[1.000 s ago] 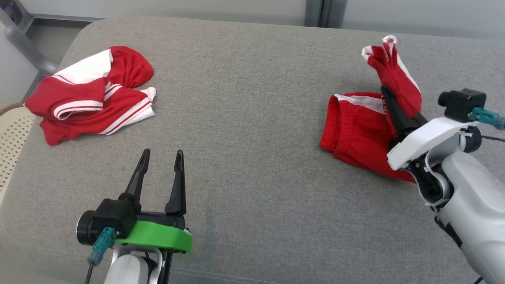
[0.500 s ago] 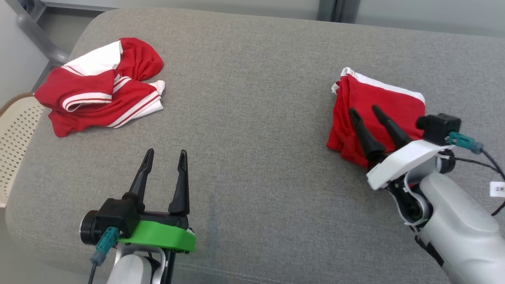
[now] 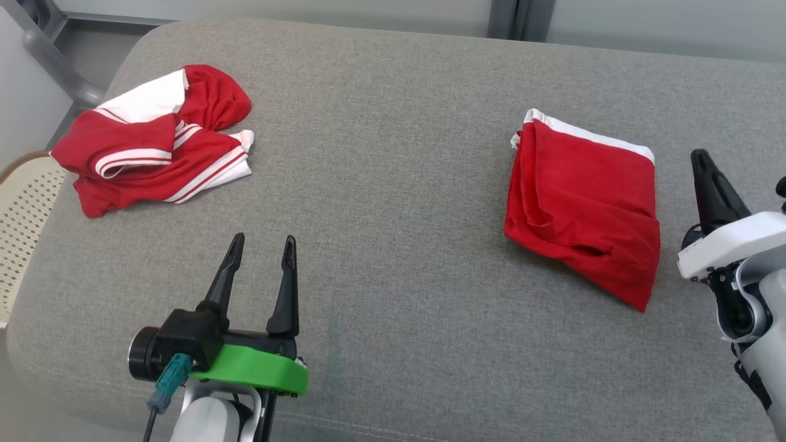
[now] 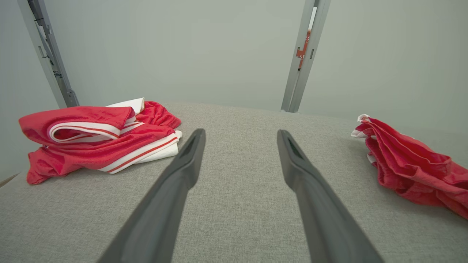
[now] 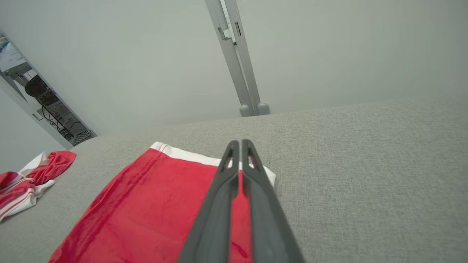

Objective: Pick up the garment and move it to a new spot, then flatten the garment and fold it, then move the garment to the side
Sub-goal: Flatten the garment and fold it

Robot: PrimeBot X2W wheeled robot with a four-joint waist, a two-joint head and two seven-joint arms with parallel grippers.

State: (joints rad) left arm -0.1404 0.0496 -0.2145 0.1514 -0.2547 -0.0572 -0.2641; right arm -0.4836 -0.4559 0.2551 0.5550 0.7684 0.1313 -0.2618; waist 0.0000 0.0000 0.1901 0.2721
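- Garment [image 3: 583,202] now folded, just released.
- Right gripper [image 3: 698,155] pulled back just beside garment, closed, empty.
- Left gripper [image 3: 263,238] wide open, empty.
- Remaining step, likely: moving garment aside.

Cut off at picture edges: red garment [image 4: 413,171] on the left wrist view's right, cream perforated thing [image 3: 18,221] on the head view's left.

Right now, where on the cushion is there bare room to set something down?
Free: the middle of the cushion, between the crumpled striped garment and the folded red garment, ahead of the left end effector. Crowded: the right edge, where the right end effector sits beside that garment.
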